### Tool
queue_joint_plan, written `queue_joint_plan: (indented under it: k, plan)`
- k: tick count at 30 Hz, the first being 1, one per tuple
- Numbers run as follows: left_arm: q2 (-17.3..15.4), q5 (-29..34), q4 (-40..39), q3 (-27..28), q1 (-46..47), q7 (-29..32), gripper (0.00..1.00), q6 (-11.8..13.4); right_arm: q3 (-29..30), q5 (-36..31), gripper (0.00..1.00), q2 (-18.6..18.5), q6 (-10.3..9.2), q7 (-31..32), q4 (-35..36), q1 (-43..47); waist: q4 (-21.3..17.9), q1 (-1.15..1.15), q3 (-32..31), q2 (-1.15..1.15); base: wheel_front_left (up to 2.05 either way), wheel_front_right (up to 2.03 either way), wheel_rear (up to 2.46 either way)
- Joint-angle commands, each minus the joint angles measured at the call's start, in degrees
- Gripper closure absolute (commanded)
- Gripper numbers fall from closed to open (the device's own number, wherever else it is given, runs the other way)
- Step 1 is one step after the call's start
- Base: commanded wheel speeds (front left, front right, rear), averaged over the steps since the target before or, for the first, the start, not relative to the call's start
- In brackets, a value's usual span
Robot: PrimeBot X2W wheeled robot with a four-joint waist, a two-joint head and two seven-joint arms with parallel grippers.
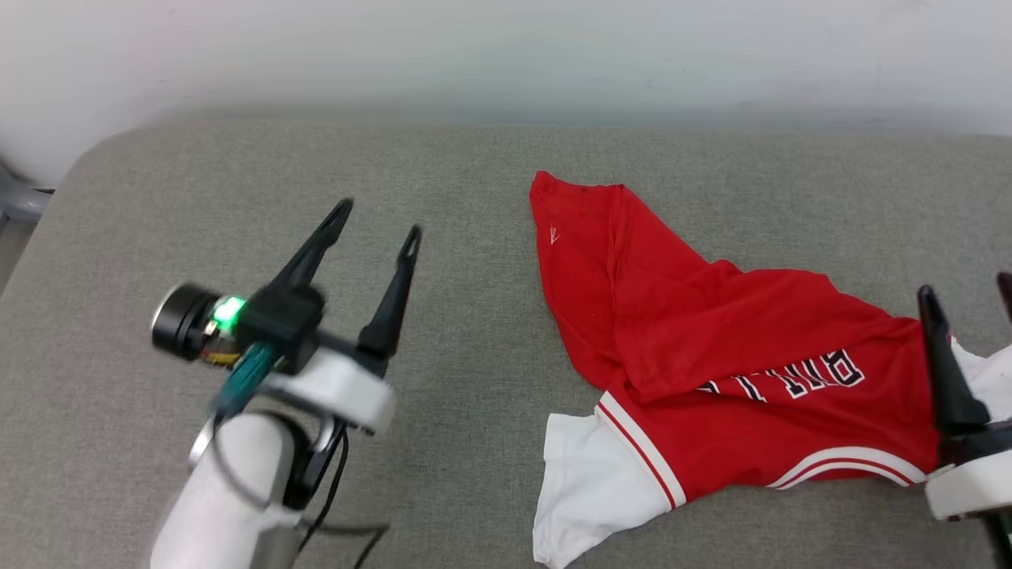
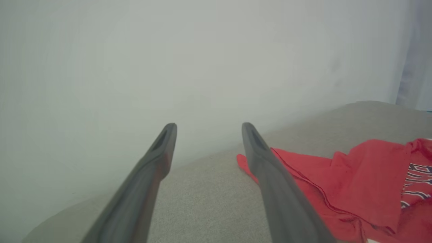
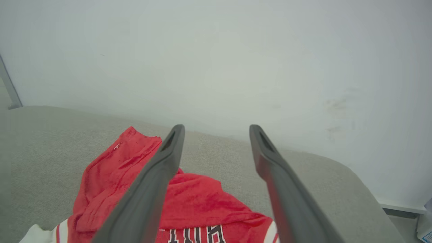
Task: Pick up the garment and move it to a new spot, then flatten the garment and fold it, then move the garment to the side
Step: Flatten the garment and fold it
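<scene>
The garment [image 1: 711, 348] lies crumpled centre-right, long axis upper-left to lower-right. Nearer, the right gripper [image 1: 964, 286], wide and empty, is at its lower-right end; the left gripper [image 1: 378, 219], wide, stands well apart.

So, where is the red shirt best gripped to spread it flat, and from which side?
Probably the far hem corner, from the robot's left: it lies free at the edge of the crumpled garment, with grey surface beside it for the open left gripper.

surface: grey fabric pad [image 1: 474, 411] | behind: pale wall [image 1: 506, 55] along far edge
</scene>
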State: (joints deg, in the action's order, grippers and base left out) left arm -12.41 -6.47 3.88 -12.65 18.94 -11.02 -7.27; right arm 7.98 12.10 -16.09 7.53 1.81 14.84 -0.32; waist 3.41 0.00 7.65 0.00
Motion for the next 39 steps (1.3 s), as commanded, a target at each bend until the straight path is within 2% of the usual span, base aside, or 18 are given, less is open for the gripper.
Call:
queue_joint_plan:
  k: [1, 7, 12, 17, 22, 28, 33, 39]
  plan:
    - [-1.7, -1.8, 0.2, -3.0, 2.5, 2.8, 0.00, -0.1, -0.4, -0.1, 0.00, 1.3, -0.08, -1.5, -0.3, 0.5, -0.3, 0.00, 0.1, 0.00, 0.00, 0.00, 0.00]
    - [-10.1, -14.0, -0.8, -17.9, 12.6, 16.5, 0.00, -0.1, -2.7, 0.9, 0.00, 6.1, -0.07, -5.6, -2.5, 1.6, -1.9, 0.00, 1.1, 0.00, 0.00, 0.00, 0.00]
    - [-14.8, -24.0, -1.1, -29.6, 19.4, 27.9, 0.00, -0.1, -4.7, 0.4, 0.00, 6.6, -0.07, -7.5, -5.3, 0.5, -3.6, 0.00, 2.3, 0.00, 0.00, 0.00, 0.00]
    - [-18.1, -32.7, -2.1, -41.1, 24.9, 40.0, 0.00, -0.1, -5.5, -0.2, 0.00, 6.5, -0.07, -8.5, -6.9, -1.0, -5.3, 0.00, 3.4, 0.00, 0.00, 0.00, 0.00]
    - [-19.6, -39.4, -2.8, -50.2, 29.7, 48.6, 0.00, -0.2, -6.1, -0.7, 0.00, 6.6, -0.07, -9.3, -8.2, -2.2, -6.4, 0.00, 4.6, 0.00, 0.00, 0.00, 0.00]
    - [-20.0, -43.7, -3.0, -58.9, 34.4, 54.6, 0.00, -0.2, -6.8, -1.0, 0.00, 6.8, -0.08, -10.0, -9.6, -3.6, -7.3, 0.00, 5.9, 0.00, 0.00, 0.00, 0.00]
    - [-18.9, -43.1, -2.7, -60.6, 34.1, 57.4, 0.00, -0.2, -7.7, -1.1, 0.00, 7.1, -0.07, -11.0, -10.9, -5.1, -8.2, 0.00, 7.2, 0.00, 0.00, 0.00, 0.00]
    - [-18.3, -38.3, -3.6, -60.7, 30.0, 63.3, 0.00, -0.2, -8.7, -1.2, 0.00, 7.3, -0.07, -12.1, -12.7, -6.7, -9.2, 0.00, 9.2, 0.00, 0.00, 0.00, 0.00]
